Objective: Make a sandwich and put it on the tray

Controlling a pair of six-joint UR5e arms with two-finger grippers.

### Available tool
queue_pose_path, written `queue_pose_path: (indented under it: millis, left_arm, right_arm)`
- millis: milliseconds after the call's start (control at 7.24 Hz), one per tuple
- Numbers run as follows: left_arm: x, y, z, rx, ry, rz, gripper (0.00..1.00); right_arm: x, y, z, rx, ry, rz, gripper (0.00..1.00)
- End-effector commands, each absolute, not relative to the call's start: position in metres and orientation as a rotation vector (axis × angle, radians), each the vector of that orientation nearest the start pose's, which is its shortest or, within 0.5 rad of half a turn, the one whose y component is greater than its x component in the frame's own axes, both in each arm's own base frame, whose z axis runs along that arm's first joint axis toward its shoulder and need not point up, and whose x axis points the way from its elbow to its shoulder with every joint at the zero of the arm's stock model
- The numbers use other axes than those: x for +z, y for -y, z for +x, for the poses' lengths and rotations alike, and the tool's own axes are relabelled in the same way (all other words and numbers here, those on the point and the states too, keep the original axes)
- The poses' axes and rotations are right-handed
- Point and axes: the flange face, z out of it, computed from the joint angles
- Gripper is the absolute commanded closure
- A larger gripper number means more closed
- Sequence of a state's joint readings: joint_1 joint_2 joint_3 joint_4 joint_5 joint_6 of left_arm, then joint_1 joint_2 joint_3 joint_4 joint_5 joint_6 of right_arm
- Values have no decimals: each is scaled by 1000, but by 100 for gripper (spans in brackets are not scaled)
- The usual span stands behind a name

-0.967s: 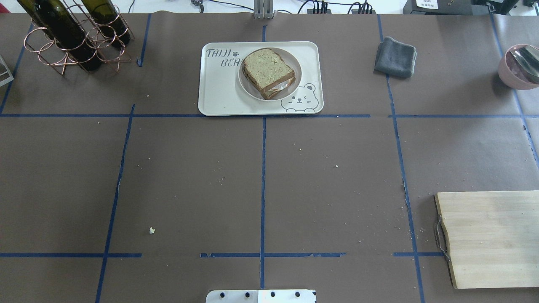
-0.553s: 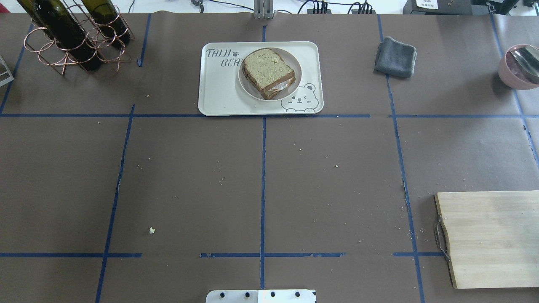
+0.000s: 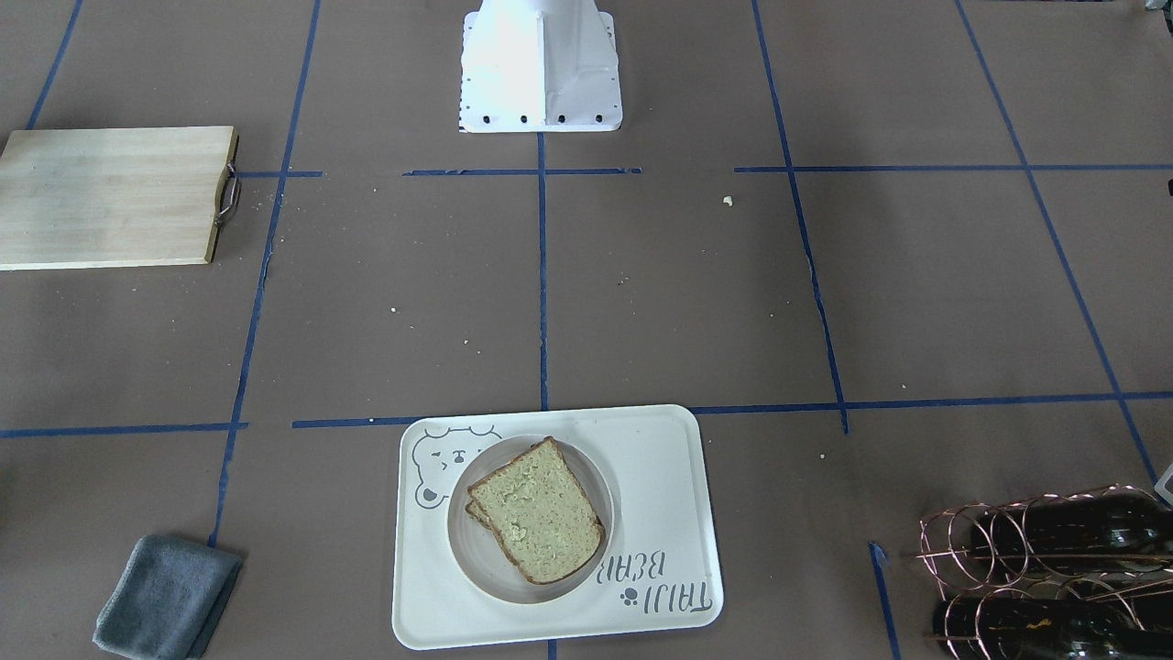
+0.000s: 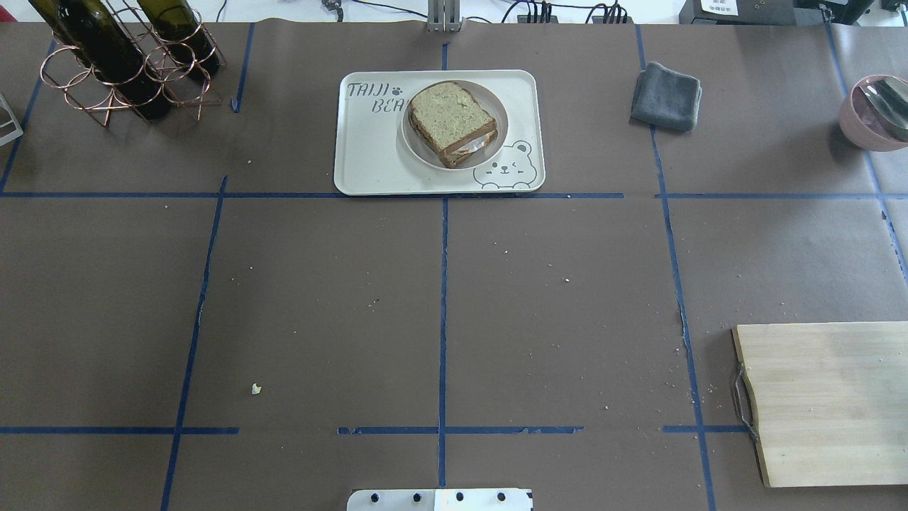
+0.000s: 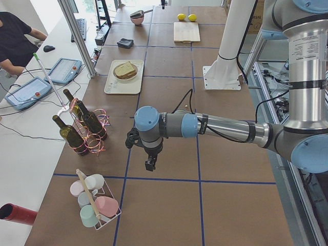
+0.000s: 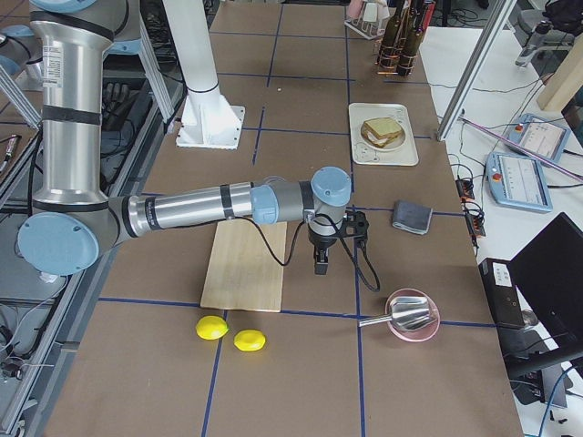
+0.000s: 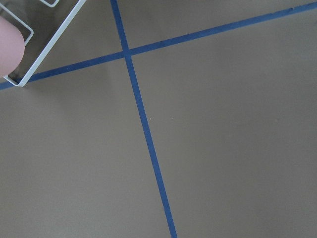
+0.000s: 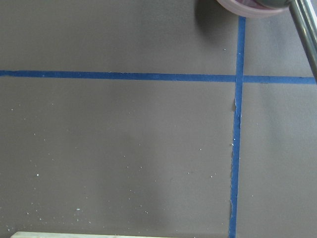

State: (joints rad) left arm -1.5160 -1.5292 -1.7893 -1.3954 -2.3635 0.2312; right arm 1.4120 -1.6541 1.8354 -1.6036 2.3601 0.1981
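Observation:
The sandwich (image 4: 451, 122), two bread slices with a bit of white egg showing between them, lies on a small round white plate (image 4: 498, 111) on the cream tray (image 4: 369, 160) at the table's far middle. It also shows in the front view (image 3: 536, 509), on the tray (image 3: 660, 458). Neither gripper touches it. The left gripper (image 5: 149, 164) shows only in the exterior left view, hanging above bare table near the bottle rack. The right gripper (image 6: 321, 266) shows in the exterior right view, beside the cutting board. I cannot tell whether either is open or shut.
A copper rack with wine bottles (image 4: 120, 57) stands far left. A grey cloth (image 4: 667, 96) and a pink bowl with a ladle (image 4: 876, 113) lie far right. A wooden cutting board (image 4: 830, 401) lies near right, two lemons (image 6: 232, 334) beyond it. A cup rack (image 5: 95, 202) stands at the left end.

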Motion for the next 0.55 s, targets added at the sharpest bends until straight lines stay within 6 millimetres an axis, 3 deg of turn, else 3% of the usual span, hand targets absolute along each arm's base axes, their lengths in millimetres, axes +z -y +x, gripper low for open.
queue_pose_path:
  millis: [0, 138, 414]
  left_arm:
    - [591, 492, -36, 264, -789, 51, 0]
    - [594, 482, -41, 248, -791, 47, 0]
    - [603, 441, -43, 225, -799, 19, 0]
  right_arm:
    - [571, 464, -11, -24, 799, -1, 0]
    - [577, 464, -12, -22, 804, -12, 0]
    - [578, 464, -14, -14, 803, -19, 0]
